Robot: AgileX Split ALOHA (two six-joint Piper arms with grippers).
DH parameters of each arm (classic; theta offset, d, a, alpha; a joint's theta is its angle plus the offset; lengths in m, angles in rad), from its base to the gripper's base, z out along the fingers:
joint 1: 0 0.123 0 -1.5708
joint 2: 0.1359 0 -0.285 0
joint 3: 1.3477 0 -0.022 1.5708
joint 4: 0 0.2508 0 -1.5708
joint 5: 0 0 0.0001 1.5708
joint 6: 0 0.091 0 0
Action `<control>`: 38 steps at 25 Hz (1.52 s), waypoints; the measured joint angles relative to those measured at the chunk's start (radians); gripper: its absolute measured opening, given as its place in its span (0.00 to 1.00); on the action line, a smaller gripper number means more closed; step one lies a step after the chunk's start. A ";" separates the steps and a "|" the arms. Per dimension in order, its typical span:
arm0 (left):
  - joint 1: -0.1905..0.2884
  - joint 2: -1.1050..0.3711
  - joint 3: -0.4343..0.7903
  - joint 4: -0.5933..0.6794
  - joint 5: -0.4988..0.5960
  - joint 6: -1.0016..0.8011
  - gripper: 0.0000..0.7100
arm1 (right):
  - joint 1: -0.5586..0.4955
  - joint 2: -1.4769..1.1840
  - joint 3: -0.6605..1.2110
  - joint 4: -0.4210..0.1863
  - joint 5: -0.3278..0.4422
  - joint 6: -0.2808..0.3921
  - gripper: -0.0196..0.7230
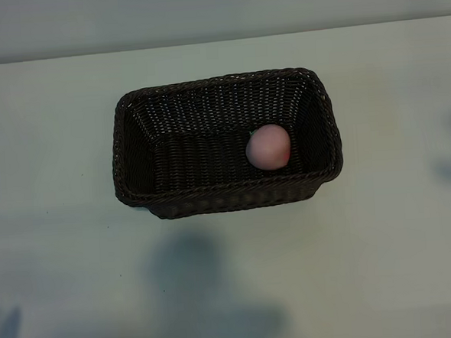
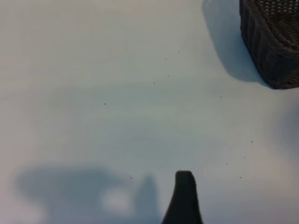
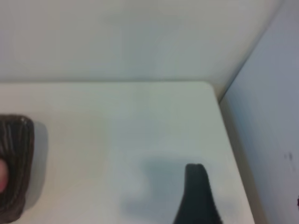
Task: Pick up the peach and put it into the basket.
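While peach (image 1: 268,146) sits in basket (image 1: 132,136), right gripper (image 3: 198,196) apart

- A pale table (image 1: 384,259) fills most of the view.
- A light wall (image 1: 216,12) runs behind its far edge.
- Soft shadows, perhaps from overhead lighting, fall on it.

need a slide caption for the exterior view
Peach resting inside the dark wicker basket, toward its right end, on a pale table; no arm in frame.
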 joint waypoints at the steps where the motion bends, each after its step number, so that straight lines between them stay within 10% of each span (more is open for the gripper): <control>1: 0.000 0.000 0.000 0.000 0.000 0.000 0.84 | 0.000 -0.039 0.015 -0.005 0.000 0.007 0.70; 24: 0.000 0.000 0.000 0.000 0.000 -0.005 0.84 | 0.000 -0.627 0.649 0.006 -0.045 0.020 0.69; 38: 0.000 0.000 0.000 0.000 0.000 -0.004 0.84 | 0.000 -0.626 0.833 0.114 -0.143 0.007 0.64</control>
